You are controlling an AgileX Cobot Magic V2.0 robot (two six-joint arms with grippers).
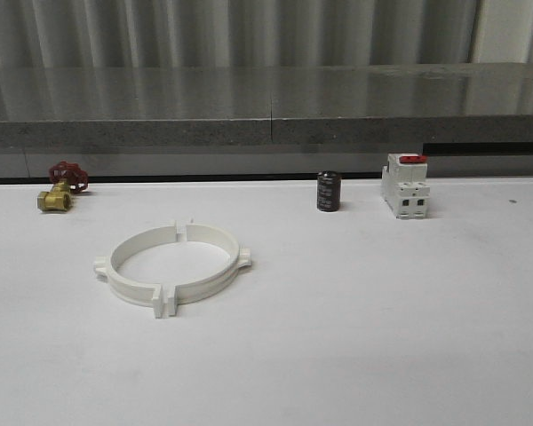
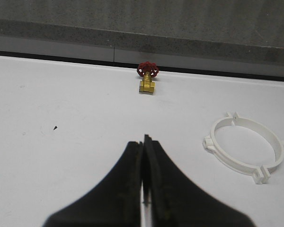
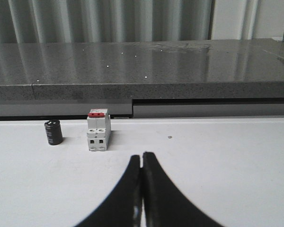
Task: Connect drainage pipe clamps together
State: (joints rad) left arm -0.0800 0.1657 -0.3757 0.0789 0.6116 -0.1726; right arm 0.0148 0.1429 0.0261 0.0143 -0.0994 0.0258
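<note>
the two white plastic half-ring clamps (image 1: 173, 267) sit on the white table (image 1: 382, 337) as one ring, ends almost touching. the left gripper (image 2: 145, 142) and right gripper (image 3: 142, 158) are squeezed closed, holding nothing. a bump could slide the halves apart.

You have the two white semicircular drainage pipe clamps (image 1: 173, 265) (image 2: 245, 147) lying flat on the white desk (image 1: 355, 337), their tabbed ends meeting front and back so that together they form one wide, low ring with small side lugs.
</note>
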